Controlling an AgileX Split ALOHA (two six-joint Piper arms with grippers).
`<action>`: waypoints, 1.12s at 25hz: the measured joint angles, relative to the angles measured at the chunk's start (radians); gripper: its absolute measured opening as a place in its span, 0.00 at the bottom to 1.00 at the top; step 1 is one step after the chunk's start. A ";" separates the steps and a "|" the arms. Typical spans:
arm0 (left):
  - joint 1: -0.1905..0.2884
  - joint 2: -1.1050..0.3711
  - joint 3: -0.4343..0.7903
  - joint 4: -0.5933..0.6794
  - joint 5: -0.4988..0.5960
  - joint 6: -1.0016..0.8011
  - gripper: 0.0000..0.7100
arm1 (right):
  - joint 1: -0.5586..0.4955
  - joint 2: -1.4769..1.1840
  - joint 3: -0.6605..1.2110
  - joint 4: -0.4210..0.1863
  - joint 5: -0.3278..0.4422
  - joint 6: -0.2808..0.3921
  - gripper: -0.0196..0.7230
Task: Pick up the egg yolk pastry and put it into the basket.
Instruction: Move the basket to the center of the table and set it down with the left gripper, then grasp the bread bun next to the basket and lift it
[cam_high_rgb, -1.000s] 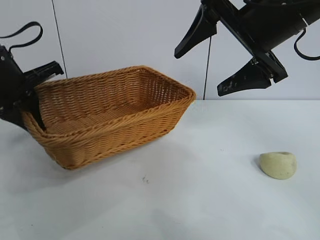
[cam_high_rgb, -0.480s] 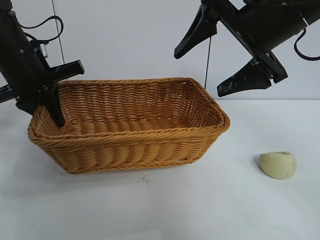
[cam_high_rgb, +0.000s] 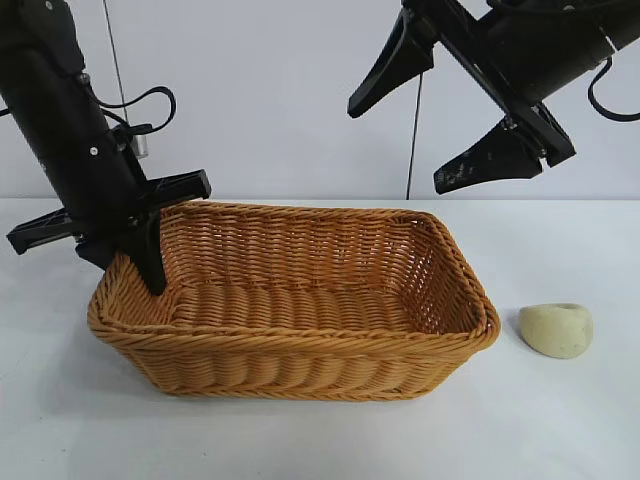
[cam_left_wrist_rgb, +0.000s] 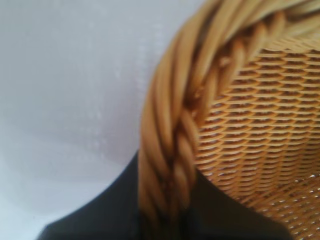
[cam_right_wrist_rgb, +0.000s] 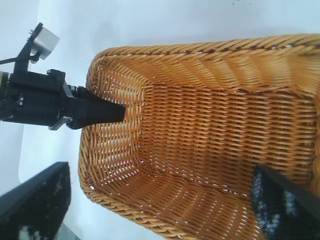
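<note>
The orange-brown wicker basket (cam_high_rgb: 300, 368) stands mid-table with its empty inside showing. My left gripper (cam_high_rgb: 150, 245) is shut on the braided rim at its left end; one finger reaches inside, one stays outside. In the left wrist view the rim (cam_left_wrist_rgb: 170, 125) runs between the dark jaws of the left gripper (cam_left_wrist_rgb: 165, 222). The pale yellow egg yolk pastry (cam_high_rgb: 557, 330) lies on the table just right of the basket, apart from it. My right gripper (cam_high_rgb: 395, 147) hangs open high above the basket's right end. From the right wrist, the right gripper (cam_right_wrist_rgb: 160, 200) looks down into the basket (cam_right_wrist_rgb: 210, 125), where the left gripper (cam_right_wrist_rgb: 102, 112) pinches the rim.
White table (cam_high_rgb: 300, 440) with bare room in front of the basket and to the right of the pastry. A white wall stands behind, with a thin dark cable (cam_high_rgb: 412, 140) hanging down it.
The left gripper has pulled the basket rightward and swung it round, so its right end now sits close to the pastry. The right arm and the pastry have not moved.
</note>
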 joint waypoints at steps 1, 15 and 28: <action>0.000 0.006 0.000 0.000 -0.007 0.008 0.11 | 0.000 0.000 0.000 0.000 0.000 0.000 0.96; 0.001 0.016 0.000 -0.011 -0.029 0.033 0.77 | 0.000 0.000 0.000 -0.001 0.003 0.000 0.96; 0.001 -0.091 -0.235 0.097 0.173 0.031 0.98 | 0.000 0.000 0.000 -0.002 0.024 0.000 0.96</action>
